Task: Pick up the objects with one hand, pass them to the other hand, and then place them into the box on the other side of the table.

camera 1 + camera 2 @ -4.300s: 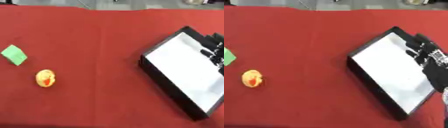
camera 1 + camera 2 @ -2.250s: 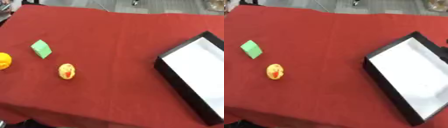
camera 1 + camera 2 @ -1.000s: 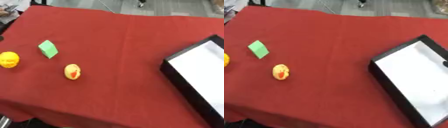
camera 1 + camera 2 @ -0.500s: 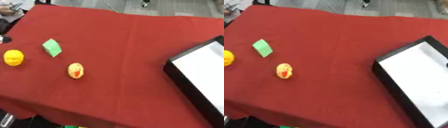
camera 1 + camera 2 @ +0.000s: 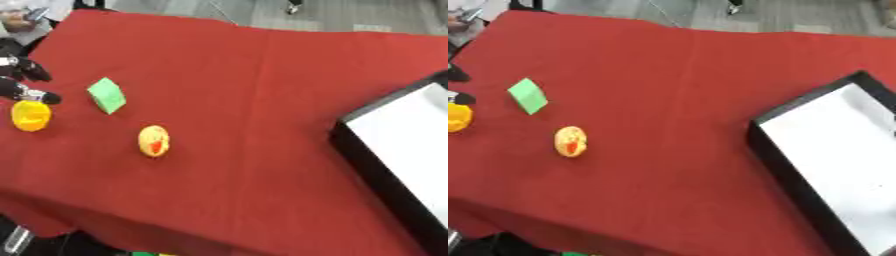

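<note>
a yellow ball (image 5: pixel 31 115) lies at the red table's (image 5: pixel 262 100) left edge, beside a green block (image 5: pixel 107 95) and a yellow-orange egg (image 5: pixel 154 141). the left hand (image 5: pixel 22 80) hovers just above the ball, fingers spread. the black box (image 5: pixel 833 165) sits far right.

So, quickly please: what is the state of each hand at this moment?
Left hand: only dark fingers show at the left edge, beside the yellow object; it is open and empty.
Right hand: not in view.
</note>
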`<state>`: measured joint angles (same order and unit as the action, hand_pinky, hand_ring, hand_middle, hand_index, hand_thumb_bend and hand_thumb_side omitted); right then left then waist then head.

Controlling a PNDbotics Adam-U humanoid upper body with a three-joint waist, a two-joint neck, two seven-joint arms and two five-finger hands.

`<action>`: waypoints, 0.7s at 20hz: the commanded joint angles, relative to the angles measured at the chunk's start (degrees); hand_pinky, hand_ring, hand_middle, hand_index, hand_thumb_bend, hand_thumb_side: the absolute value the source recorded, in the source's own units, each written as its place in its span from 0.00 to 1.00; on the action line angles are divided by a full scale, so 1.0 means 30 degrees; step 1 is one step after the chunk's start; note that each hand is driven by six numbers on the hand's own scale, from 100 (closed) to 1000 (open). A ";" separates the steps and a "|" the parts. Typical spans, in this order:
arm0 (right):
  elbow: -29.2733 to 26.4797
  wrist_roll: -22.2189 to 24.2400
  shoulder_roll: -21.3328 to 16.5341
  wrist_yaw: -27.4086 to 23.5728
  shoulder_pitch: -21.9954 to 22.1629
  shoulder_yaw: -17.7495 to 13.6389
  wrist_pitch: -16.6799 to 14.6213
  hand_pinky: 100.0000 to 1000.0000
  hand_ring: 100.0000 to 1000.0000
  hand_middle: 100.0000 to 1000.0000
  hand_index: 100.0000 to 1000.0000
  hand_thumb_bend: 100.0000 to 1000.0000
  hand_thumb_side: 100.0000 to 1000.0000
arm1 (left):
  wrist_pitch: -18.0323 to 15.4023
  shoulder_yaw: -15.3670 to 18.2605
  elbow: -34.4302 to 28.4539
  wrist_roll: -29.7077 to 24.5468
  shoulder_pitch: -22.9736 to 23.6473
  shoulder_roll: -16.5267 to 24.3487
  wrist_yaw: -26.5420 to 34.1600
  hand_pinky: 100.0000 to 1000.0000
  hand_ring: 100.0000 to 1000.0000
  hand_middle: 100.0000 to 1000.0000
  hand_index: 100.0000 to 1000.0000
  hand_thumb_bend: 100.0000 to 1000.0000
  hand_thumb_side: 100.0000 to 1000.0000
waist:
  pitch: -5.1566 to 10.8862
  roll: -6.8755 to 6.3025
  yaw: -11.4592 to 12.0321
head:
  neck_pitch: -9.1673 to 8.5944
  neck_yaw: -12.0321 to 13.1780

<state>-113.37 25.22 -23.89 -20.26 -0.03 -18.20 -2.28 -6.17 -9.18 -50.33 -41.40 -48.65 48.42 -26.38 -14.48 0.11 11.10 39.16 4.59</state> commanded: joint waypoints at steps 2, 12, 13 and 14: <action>-0.0245 0.0075 -0.0178 0.0179 -0.0117 -0.0012 0.0115 1.00 1.00 1.00 1.00 0.00 0.71 | -0.0327 -0.0048 0.0713 0.0082 -0.0899 0.0047 -0.1396 0.95 0.90 0.79 0.81 0.65 0.54 | 0.0017 -0.0366 0.0010 | -0.0117 0.0158; -0.0125 0.0245 0.0031 0.0506 -0.0180 0.0060 0.0239 1.00 1.00 1.00 1.00 0.00 0.72 | -0.0586 0.0005 0.1506 0.0296 -0.1921 -0.0901 -0.2277 0.95 0.90 0.79 0.82 0.63 0.54 | -0.0111 -0.0365 -0.0080 | -0.0378 -0.0211; -0.0114 0.0253 0.0051 0.0541 -0.0188 0.0061 0.0245 1.00 1.00 1.00 1.00 0.00 0.72 | -0.0584 0.0003 0.1573 0.0315 -0.1984 -0.0972 -0.2366 0.95 0.90 0.79 0.82 0.63 0.54 | -0.0126 -0.0363 -0.0089 | -0.0392 -0.0214; -0.0104 0.0263 0.0077 0.0576 -0.0198 0.0066 0.0253 1.00 1.00 1.00 1.00 0.00 0.72 | -0.0560 0.0005 0.1655 0.0341 -0.2036 -0.1043 -0.2471 0.95 0.90 0.79 0.82 0.64 0.55 | -0.0153 -0.0363 -0.0111 | -0.0418 -0.0236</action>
<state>-113.11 25.91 -22.92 -18.85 -0.29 -17.85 -1.60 -7.86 -9.38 -45.12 -40.67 -53.54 44.00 -33.32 -14.79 -0.18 10.79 38.61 3.93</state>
